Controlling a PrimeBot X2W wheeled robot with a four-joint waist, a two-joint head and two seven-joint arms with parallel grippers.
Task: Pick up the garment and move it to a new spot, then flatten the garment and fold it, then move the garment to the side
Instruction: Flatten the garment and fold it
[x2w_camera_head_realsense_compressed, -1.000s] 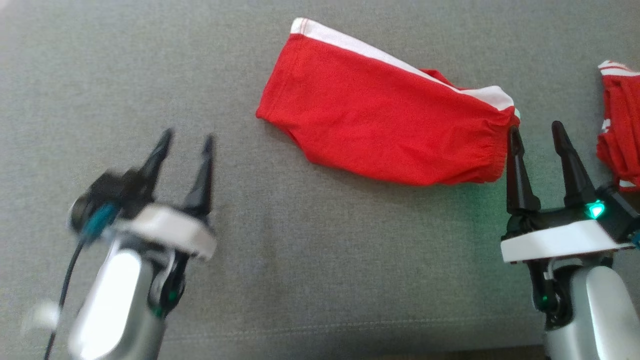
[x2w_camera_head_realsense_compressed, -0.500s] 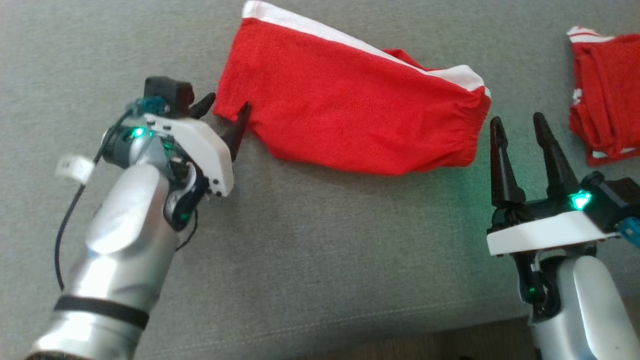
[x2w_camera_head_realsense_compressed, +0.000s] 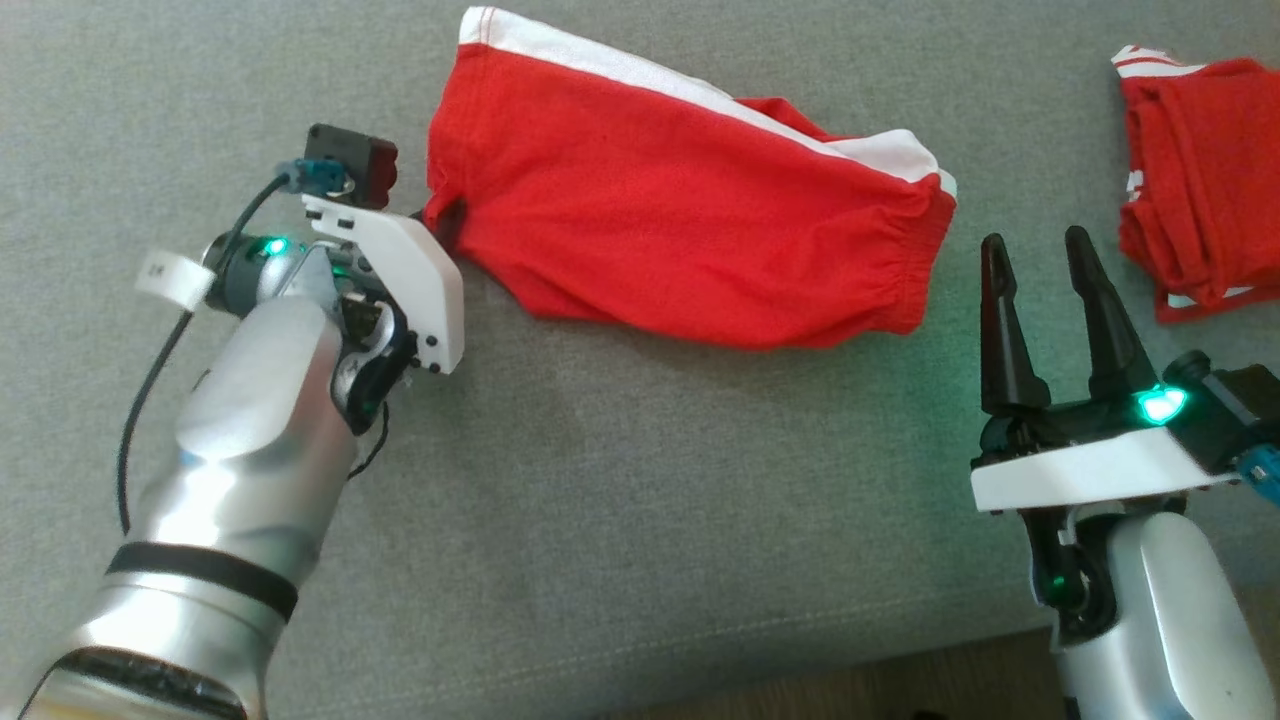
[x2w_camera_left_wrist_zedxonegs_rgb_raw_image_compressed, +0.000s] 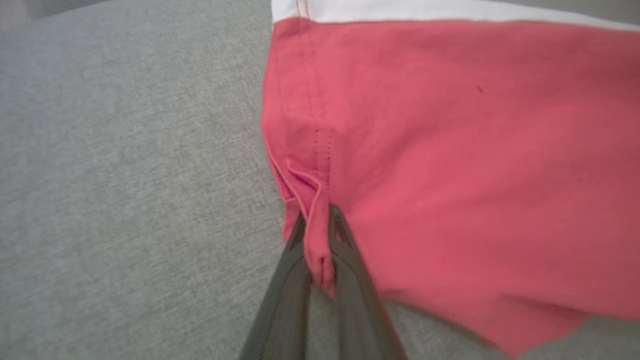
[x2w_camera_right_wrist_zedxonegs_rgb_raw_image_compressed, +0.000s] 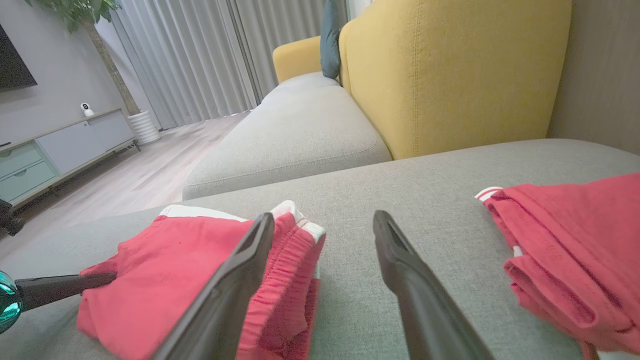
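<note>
Red shorts with a white side stripe (x2w_camera_head_realsense_compressed: 690, 240) lie folded on the grey cushion. My left gripper (x2w_camera_head_realsense_compressed: 440, 220) is shut on the hem corner at their left end; in the left wrist view the two fingers (x2w_camera_left_wrist_zedxonegs_rgb_raw_image_compressed: 345, 250) pinch a fold of the red shorts (x2w_camera_left_wrist_zedxonegs_rgb_raw_image_compressed: 450, 165). My right gripper (x2w_camera_head_realsense_compressed: 1040, 280) stands open just right of the elastic waistband, holding nothing. In the right wrist view its fingers (x2w_camera_right_wrist_zedxonegs_rgb_raw_image_compressed: 400, 265) are spread wide, with the shorts (x2w_camera_right_wrist_zedxonegs_rgb_raw_image_compressed: 170, 280) at the left.
A second red garment (x2w_camera_head_realsense_compressed: 1200, 190) lies bunched at the right edge, near my right gripper. The grey cushion (x2w_camera_head_realsense_compressed: 640, 500) ends at its front edge along the bottom. A yellow sofa back (x2w_camera_right_wrist_zedxonegs_rgb_raw_image_compressed: 450, 70) rises beyond the cushion.
My left gripper moved in and down from the lower left to the shorts' left end and shut on the hem corner. The camera shifted. The right gripper stayed open beside the waistband.
</note>
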